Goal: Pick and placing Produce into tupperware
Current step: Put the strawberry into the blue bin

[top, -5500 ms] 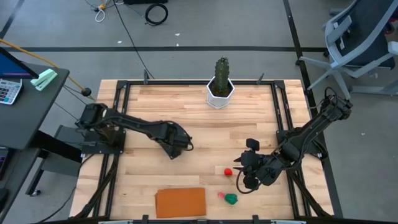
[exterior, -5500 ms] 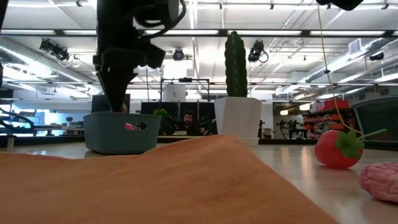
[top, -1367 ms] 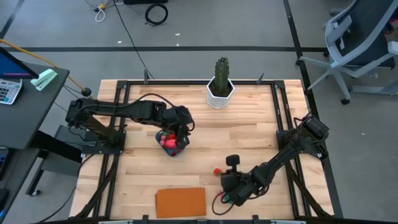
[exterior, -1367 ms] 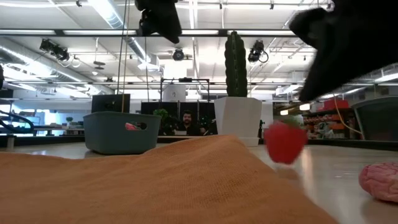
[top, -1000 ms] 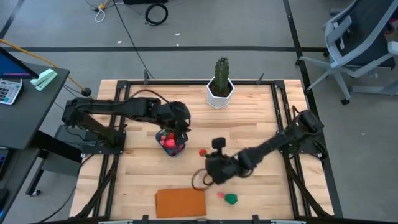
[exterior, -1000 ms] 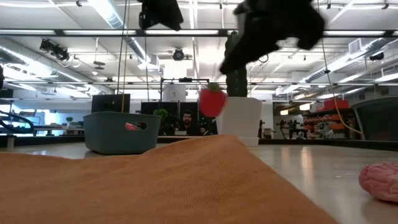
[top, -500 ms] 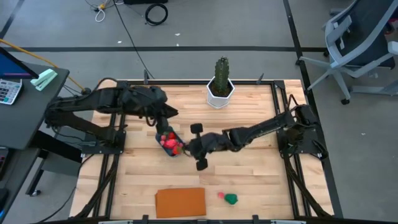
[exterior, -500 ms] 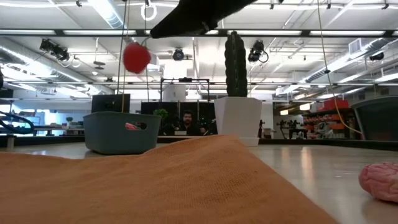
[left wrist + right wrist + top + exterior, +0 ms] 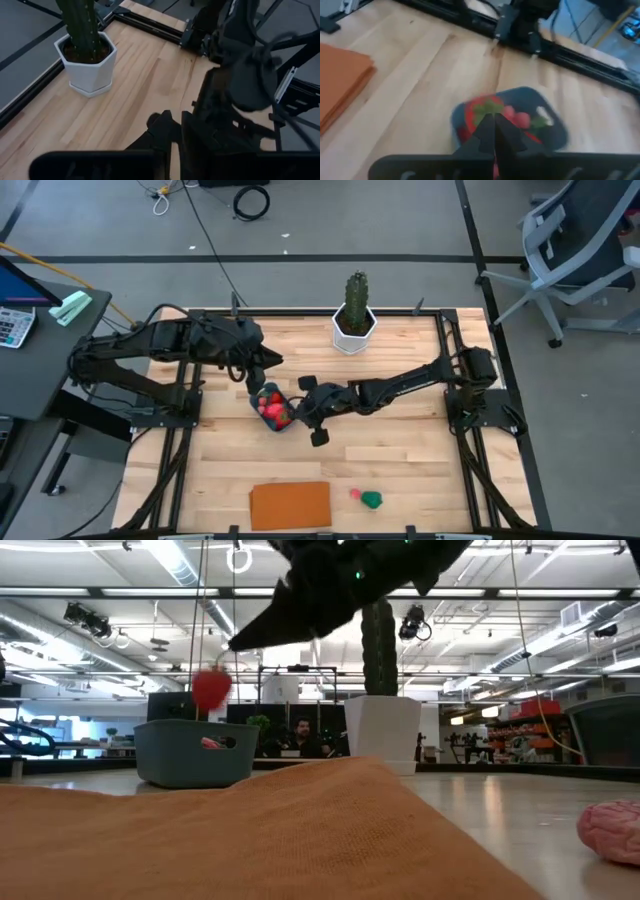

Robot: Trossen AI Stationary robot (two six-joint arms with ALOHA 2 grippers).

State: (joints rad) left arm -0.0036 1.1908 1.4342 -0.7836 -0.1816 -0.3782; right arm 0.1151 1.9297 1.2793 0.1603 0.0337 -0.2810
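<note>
The right gripper (image 9: 297,412) has carried the strawberry (image 9: 211,688) over the tupperware (image 9: 272,408), fingers closed on it. The left gripper (image 9: 262,362) waits beside it; its fingers are nearly closed. Green (image 9: 372,499) and pink (image 9: 355,494) produce remain.

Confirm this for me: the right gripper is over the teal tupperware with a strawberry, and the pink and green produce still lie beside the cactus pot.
Wrong in one respect. The pink and green produce lie near the orange cloth, far from the cactus pot, as the high view shows. The right gripper does reach the tupperware with the strawberry.
</note>
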